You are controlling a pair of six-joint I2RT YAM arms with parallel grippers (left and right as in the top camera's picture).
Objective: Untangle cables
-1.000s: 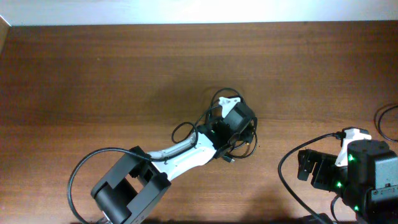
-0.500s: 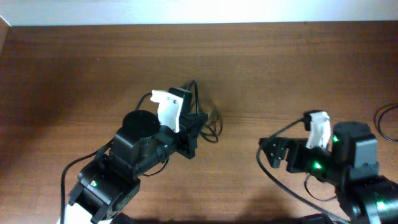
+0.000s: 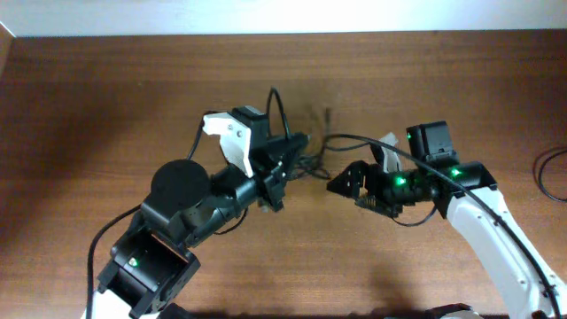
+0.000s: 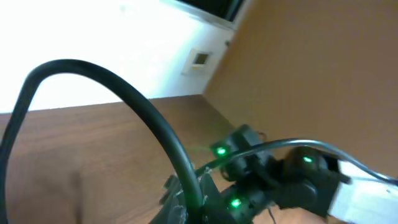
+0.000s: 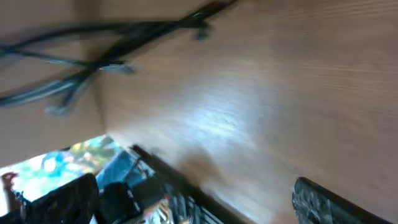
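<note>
1. Cables (image 3: pixel 312 165) bunched between the 2 grippers, at left gripper (image 3: pixel 287 168) tip; 1 strand points toward the far edge, another trails rightward.
2. Left grip: cannot tell; right gripper (image 3: pixel 344 184) fingers apart, empty.

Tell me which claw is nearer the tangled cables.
Left. The left claw is right at the cables, seemingly touching them; the right claw sits slightly apart on their opposite side.
</note>
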